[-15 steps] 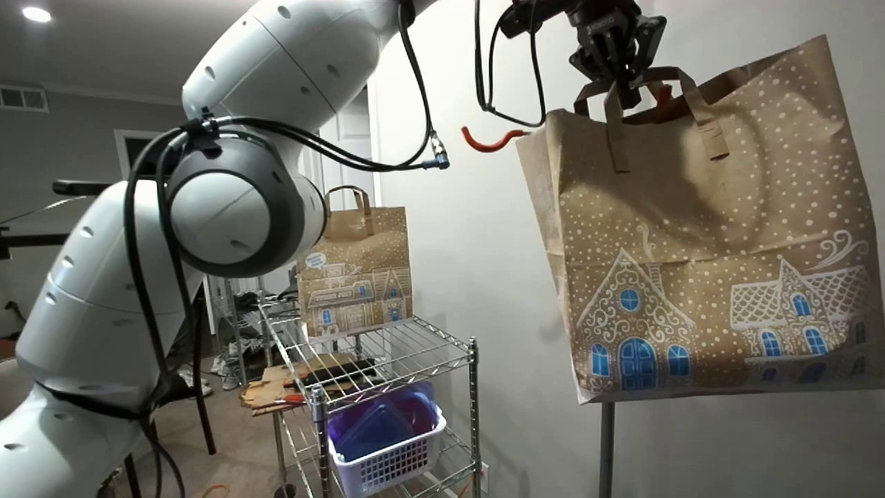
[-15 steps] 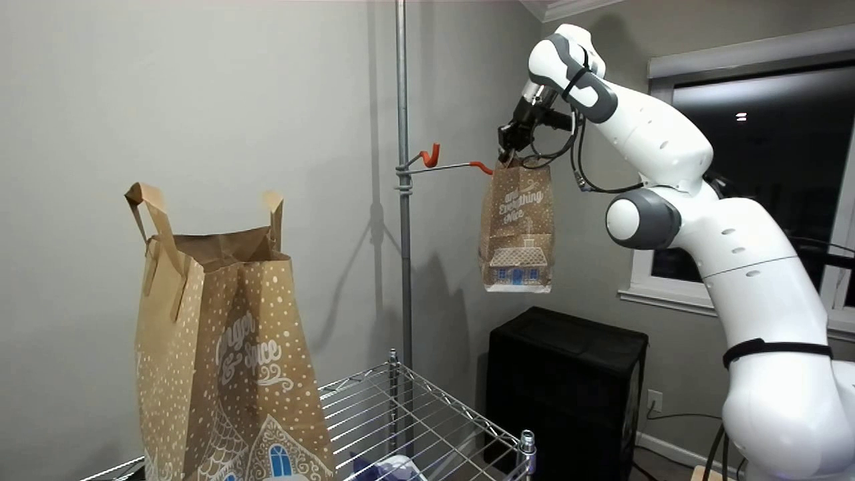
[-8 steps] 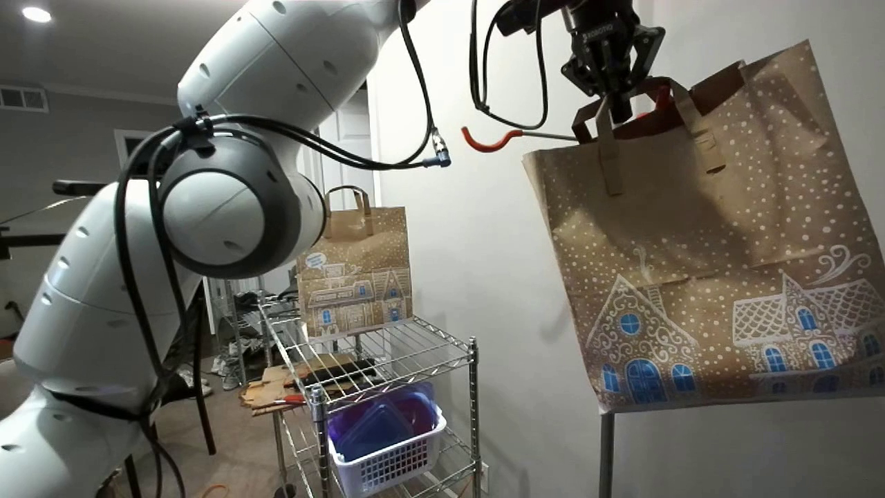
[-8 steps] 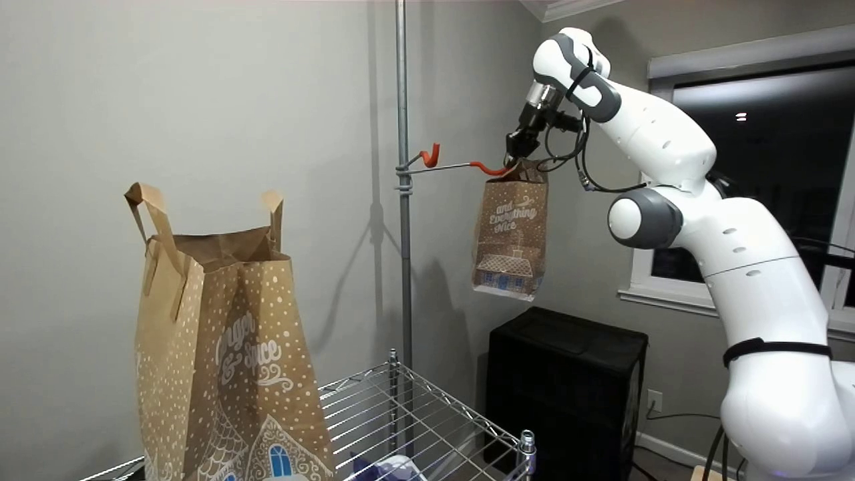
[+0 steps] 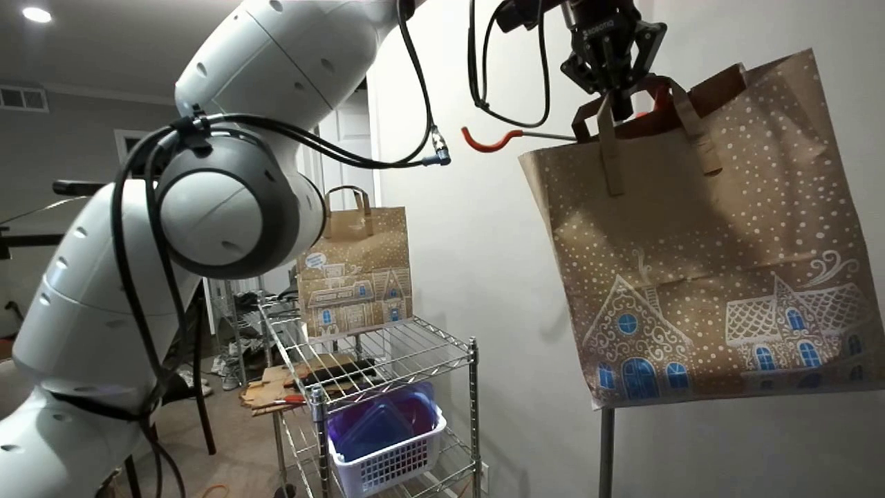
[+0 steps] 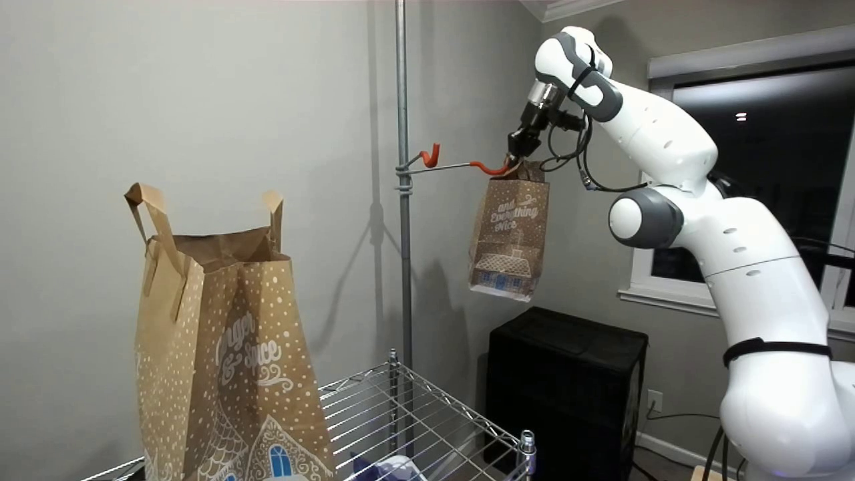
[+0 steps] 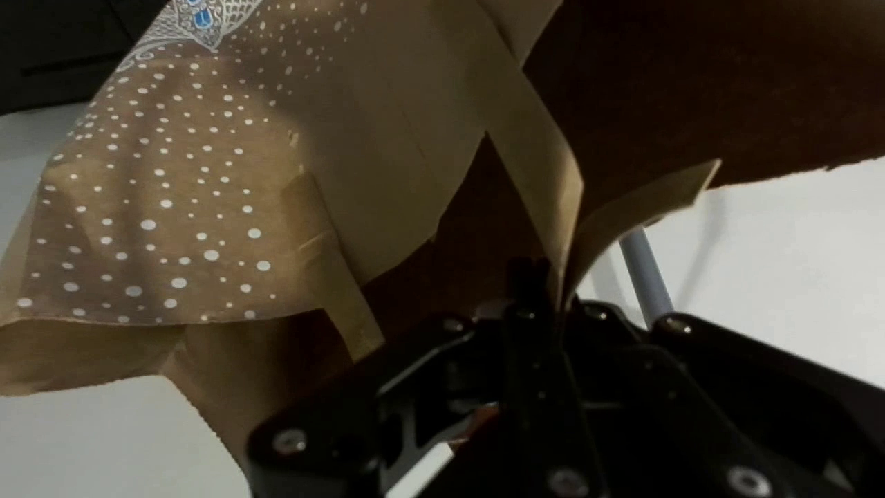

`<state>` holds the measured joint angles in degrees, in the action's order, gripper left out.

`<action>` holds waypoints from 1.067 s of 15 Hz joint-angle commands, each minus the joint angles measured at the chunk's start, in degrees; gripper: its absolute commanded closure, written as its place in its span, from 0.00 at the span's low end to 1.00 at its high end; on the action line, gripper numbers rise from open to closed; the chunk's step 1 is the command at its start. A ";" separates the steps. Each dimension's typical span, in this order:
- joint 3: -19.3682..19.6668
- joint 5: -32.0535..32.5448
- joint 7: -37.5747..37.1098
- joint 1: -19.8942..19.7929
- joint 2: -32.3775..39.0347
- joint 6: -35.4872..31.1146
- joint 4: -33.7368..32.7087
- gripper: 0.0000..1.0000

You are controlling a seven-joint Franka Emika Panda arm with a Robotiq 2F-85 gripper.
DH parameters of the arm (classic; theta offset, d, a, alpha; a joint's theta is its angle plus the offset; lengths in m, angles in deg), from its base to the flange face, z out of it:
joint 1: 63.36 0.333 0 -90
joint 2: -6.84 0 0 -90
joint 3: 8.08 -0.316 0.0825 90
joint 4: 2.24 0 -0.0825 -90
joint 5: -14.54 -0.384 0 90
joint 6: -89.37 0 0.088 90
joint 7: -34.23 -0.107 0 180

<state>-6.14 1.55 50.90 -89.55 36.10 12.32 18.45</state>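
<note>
My gripper (image 5: 617,111) is shut on a paper handle (image 5: 608,149) of a brown paper bag (image 5: 719,277) with white dots and blue-windowed houses. The bag hangs tilted below the fingers in both exterior views (image 6: 511,234). In the wrist view the handle strip (image 7: 546,180) runs between the closed fingers, and the bag's dotted side (image 7: 173,207) fills the left. A red-tipped hook (image 6: 491,168) reaches the bag's top beside the gripper. Its red end (image 5: 662,97) shows at the bag's opening, near the handle loop. Whether a handle rests on the hook cannot be told.
Another red hook (image 5: 487,145) sticks out from the grey pole (image 6: 404,267) by the wall. A similar bag (image 6: 220,374) stands on a wire shelf (image 5: 415,353). A white basket (image 5: 394,467) sits on the lower shelf. A black box (image 6: 564,387) stands near the held bag.
The gripper moved slightly down and away from the pole. The bag's top dropped and the bag tilted, its bottom swinging toward the pole. The hook's red end now overlaps the bag's top.
</note>
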 commanded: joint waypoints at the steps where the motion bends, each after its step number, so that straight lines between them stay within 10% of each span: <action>1: -1.54 0.15 1.97 -0.14 -1.17 0.44 0.50 0.96; 16: -2.12 1.62 0.37 1.26 -0.75 -0.02 0.03 0.96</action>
<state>-8.79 1.56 50.93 -88.71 35.76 12.33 18.14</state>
